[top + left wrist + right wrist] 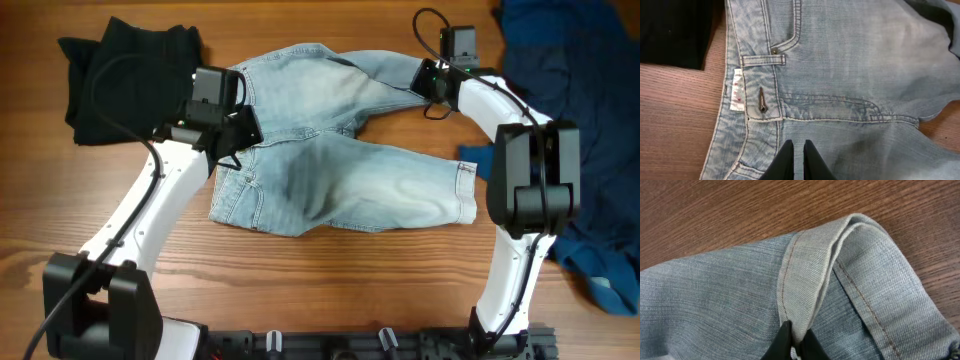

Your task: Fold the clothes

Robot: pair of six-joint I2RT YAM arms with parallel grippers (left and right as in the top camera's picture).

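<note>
Pale blue jeans (340,175) lie between both pincers. The right pincer (796,340) pinches the leg hem (807,270) tight. The left pincer (799,160) hovers above the waistband (757,85) area. The leg is still being spread flat. Next, the leg hem must travel away from the waistband.

Bare table (340,275) open along near edge of jeans (340,160). Black garment (125,75) crowds waistband end; dark blue garment (590,130) blocks hem end. Narrow wood strip beyond far edge.
</note>
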